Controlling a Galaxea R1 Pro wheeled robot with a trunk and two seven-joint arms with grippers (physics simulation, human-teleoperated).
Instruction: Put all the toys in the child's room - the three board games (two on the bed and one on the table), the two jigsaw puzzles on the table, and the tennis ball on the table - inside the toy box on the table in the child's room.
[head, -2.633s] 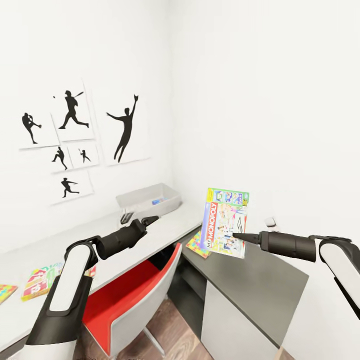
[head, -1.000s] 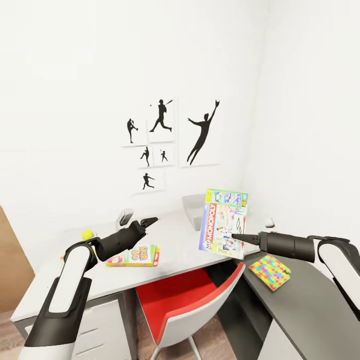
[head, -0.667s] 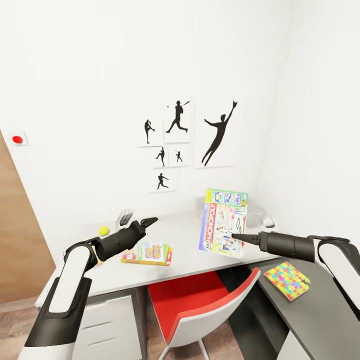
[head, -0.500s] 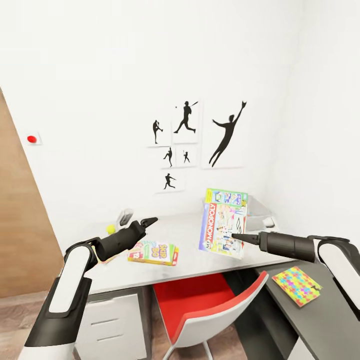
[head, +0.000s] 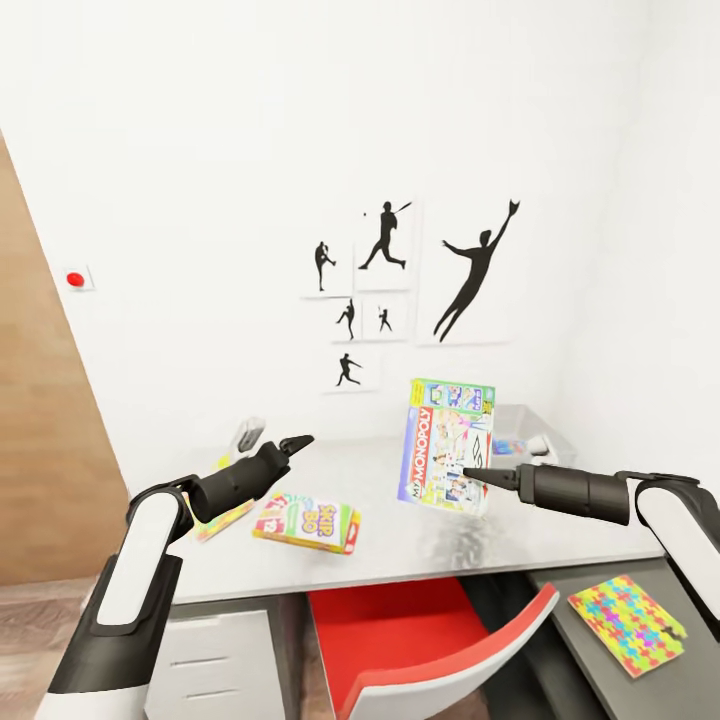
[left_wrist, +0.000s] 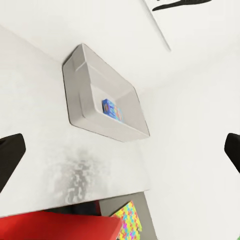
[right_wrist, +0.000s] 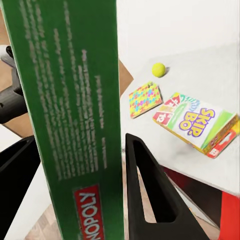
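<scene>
R gripper (head: 470, 473) is clamping the green-edged Monopoly board game box (head: 448, 445), holding it upright, face toward the head cam; in the R wrist view the black fingers (right_wrist: 150, 200) are pressing either side of its green edge (right_wrist: 70, 115). L gripper (head: 297, 441) is hanging empty w/ jaws spread wide, fingertips (left_wrist: 10, 155) at opposite edges of its wrist view.

The shallow pale grey toy box (left_wrist: 82, 100) is sitting at the far end of the light grey desk top (head: 400, 540) by the corner, partly behind the held game, w/ the small blue game box (left_wrist: 112, 109) already inside. The white-green-red SKIP BO box (head: 307, 522), one multicoloured jigsaw square (right_wrist: 145, 99) and the yellow-green tennis ball (right_wrist: 159, 69) are lying on the desk; 2nd jigsaw square (head: 627, 622) is on the low dark grey cabinet (head: 600, 680).

Step in hand, as I'm judging it: carrying the Monopoly box to the bin. To do it well: get closer first, tilt box flat, clear the near wall, lower beside the blue box, then release.
</scene>
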